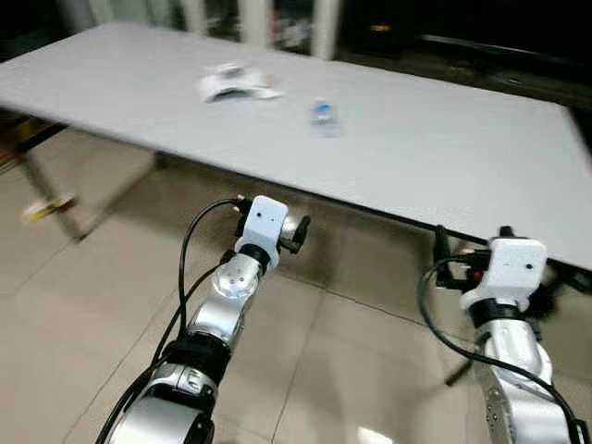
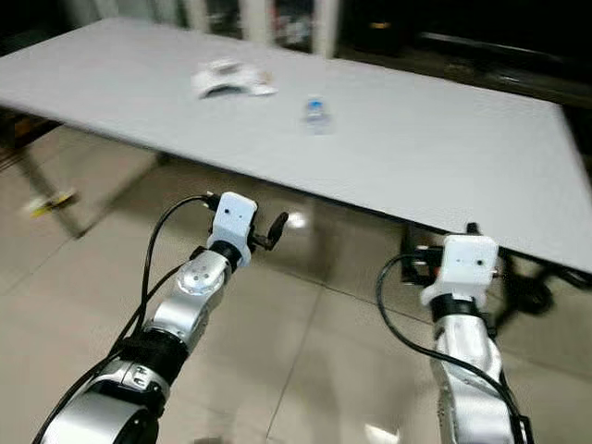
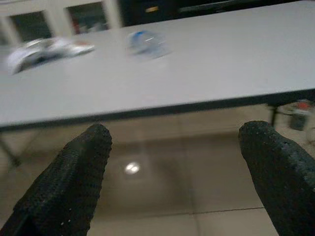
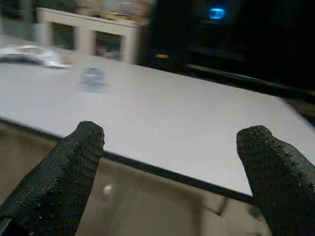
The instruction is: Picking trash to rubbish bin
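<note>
Left eye view: the robot is standing short of a long grey table [image 1: 435, 157], both arms raised in front of the near edge and above the tabletop level; the left gripper [image 1: 298, 233] is pointing toward the table, and the trash lies well beyond it, a small clear bottle [image 1: 323, 117] ahead and a white wrapper [image 1: 236, 83] farther off to its left. The right gripper [image 1: 442, 248] is sitting just short of the table edge, the bottle lying far ahead and to its left. No bin can be made out. Right eye view: the same layout is showing, with a yellowish scrap [image 2: 48, 203] lying on the tiled floor [image 2: 305, 342] far to the left of the left gripper, beside a table leg. Left wrist view: the left gripper's two fingers [image 3: 74, 182] are standing spread wide, holding nothing, with the table edge crossing just beyond them and the bottle [image 3: 146, 43] and wrapper [image 3: 44, 49] well past the tips; this posture is probably being kept as a ready pose for a reach. Right wrist view: the right gripper's fingers [image 4: 64, 177] are likewise spread and empty, the bottle [image 4: 92, 78] lying far ahead on the tabletop; the robot likely needs to come closer before either piece is within grasp.
</note>
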{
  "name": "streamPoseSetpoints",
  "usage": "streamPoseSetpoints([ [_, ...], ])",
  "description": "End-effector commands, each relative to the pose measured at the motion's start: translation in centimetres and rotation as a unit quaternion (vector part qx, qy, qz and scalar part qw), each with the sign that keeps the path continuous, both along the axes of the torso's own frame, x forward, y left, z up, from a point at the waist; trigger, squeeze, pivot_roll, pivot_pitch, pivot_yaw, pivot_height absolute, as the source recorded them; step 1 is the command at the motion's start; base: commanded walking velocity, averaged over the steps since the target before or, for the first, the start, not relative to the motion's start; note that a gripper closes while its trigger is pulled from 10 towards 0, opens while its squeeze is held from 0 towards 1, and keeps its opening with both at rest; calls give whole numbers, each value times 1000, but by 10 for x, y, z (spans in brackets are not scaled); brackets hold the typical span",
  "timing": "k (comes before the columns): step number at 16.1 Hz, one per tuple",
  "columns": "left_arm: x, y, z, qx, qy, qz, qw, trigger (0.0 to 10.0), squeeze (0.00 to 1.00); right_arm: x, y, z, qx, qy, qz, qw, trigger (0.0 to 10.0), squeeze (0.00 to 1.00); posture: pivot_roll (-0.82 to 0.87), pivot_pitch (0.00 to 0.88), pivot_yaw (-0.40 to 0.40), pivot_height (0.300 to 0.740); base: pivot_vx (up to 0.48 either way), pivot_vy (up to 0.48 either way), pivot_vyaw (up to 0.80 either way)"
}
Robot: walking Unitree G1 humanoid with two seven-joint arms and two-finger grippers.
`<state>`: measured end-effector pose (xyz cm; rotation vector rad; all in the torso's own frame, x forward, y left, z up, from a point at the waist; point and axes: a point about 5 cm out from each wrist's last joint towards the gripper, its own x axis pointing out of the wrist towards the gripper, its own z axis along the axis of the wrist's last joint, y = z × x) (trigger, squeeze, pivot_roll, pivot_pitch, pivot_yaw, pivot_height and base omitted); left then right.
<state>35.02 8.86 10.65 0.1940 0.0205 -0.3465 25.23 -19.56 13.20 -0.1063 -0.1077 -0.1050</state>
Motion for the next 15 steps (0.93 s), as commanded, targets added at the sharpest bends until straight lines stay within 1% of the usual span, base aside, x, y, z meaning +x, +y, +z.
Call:
streamPoseSetpoints([
  [1,2,1,3,-2,-1,6,1000,10000,0,1,2,4,-8,-9,7,1000,10000,0,129,27,-30,740,0,0,763],
  [5,3,0,5,-10,-3,9,1000,10000,0,2,2,5,-9,-11,7,1000,10000,0,130,22,-31,740,0,0,734],
  [9,3,-1,7,-13,-7,-2,1000,10000,0,4,1,7,-12,-13,7,1000,10000,0,131,25,-38,740,0,0,683],
  [10,3,0,8,-15,-8,-1,1000,10000,0,4,1,8,-6,-19,6,1000,10000,0,131,25,-38,740,0,0,0],
  [11,3,0,10,-22,-8,0,1000,10000,0,4,0,10,-6,-21,6,1000,10000,0,132,29,-40,740,319,0,0],
  [15,3,1,11,-25,-10,-2,1000,10000,0,6,-3,15,-15,-29,4,999,10000,0,132,29,-40,740,444,0,0],
])
